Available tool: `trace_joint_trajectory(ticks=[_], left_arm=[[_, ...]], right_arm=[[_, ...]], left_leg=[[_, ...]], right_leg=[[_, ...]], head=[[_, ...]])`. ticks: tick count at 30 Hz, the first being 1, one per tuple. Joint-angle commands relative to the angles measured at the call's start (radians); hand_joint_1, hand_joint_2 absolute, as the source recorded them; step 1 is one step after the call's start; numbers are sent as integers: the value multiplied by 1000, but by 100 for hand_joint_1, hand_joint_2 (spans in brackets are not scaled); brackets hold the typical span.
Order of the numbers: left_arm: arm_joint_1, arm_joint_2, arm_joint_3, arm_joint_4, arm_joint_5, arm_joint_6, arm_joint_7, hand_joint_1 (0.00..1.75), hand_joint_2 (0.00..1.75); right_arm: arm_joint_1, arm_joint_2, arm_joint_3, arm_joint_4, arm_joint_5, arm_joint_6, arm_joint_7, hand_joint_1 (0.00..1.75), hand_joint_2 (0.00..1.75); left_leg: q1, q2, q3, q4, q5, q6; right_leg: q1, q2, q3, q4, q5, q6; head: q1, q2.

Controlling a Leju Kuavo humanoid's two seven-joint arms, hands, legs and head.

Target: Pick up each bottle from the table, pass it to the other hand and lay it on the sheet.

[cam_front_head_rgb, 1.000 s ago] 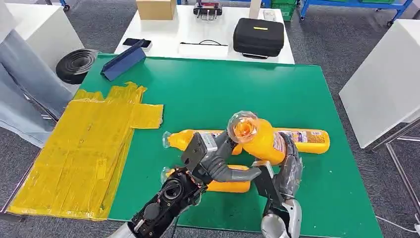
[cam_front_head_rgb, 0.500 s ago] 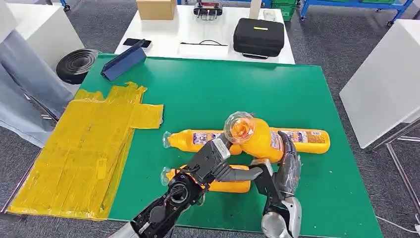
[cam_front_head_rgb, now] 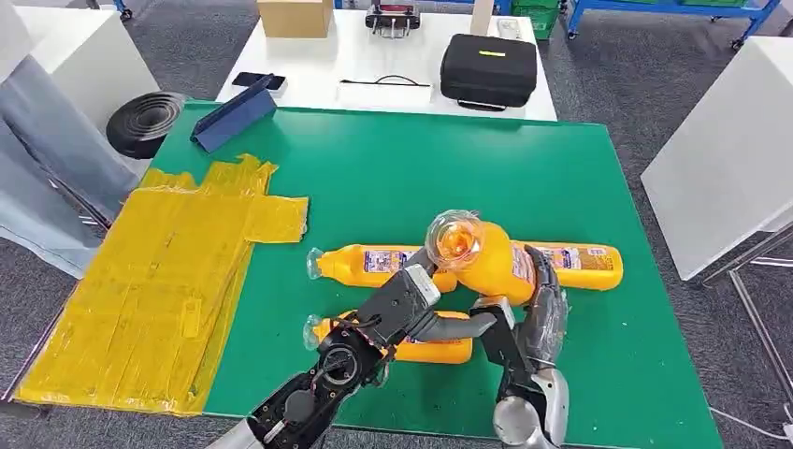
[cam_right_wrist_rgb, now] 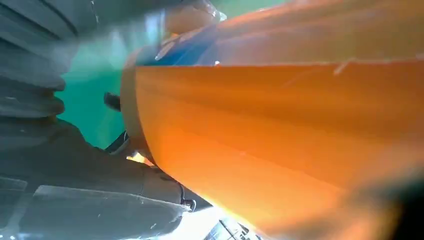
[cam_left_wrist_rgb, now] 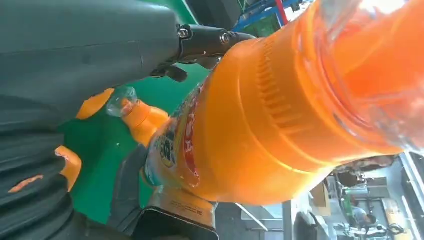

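Observation:
My right hand (cam_front_head_rgb: 540, 316) grips an orange bottle (cam_front_head_rgb: 494, 264) around its body and holds it above the green table (cam_front_head_rgb: 421, 159), its clear cap (cam_front_head_rgb: 456, 238) tipped toward the camera. The left hand (cam_front_head_rgb: 400, 307) is close beside that bottle on its left, fingers apart, with its thumb (cam_front_head_rgb: 456, 327) stretched toward the bottle's lower part. The held bottle (cam_left_wrist_rgb: 260, 125) looms close in the left wrist view, and its body (cam_right_wrist_rgb: 280, 135) spans the right wrist view. The yellow sheet (cam_front_head_rgb: 159, 271) lies over the table's left edge.
Three more orange bottles lie on the table: one (cam_front_head_rgb: 374, 264) behind my left hand, one (cam_front_head_rgb: 584, 265) to the right, one (cam_front_head_rgb: 435, 352) partly under my left arm. A blue folder (cam_front_head_rgb: 234, 117) sits at the far left corner. A white table (cam_front_head_rgb: 393, 56) stands beyond.
My left hand has moved right and a little down, still open beside the bottle held by the right hand. The right hand and its bottle have barely shifted.

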Motion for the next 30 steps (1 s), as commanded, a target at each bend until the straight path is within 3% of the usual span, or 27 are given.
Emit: trace_joint_trajectory(ticks=[1, 26, 30], left_arm=[[-2, 6, 28, 48, 24, -13, -2, 0, 175], [-11, 4, 84, 67, 85, -35, 0, 0, 175], [6, -4, 122, 44, 83, 25, -21, 0, 175]], right_arm=[[-62, -2, 18, 71, 22, 8, 0, 175, 175], [-135, 9, 76, 222, 110, 66, 25, 175, 175], [-142, 7, 64, 226, 110, 67, 29, 175, 175]], left_leg=[[1, 3, 3, -1, -1, -2], [2, 5, 5, 0, -2, -3], [2, 4, 6, -1, -2, -3]], right_leg=[[1, 3, 2, -2, 0, -1], [2, 4, 5, -2, 0, -3], [2, 3, 6, -3, 0, -3]], head=[[0, 0], [0, 0], [0, 0]])
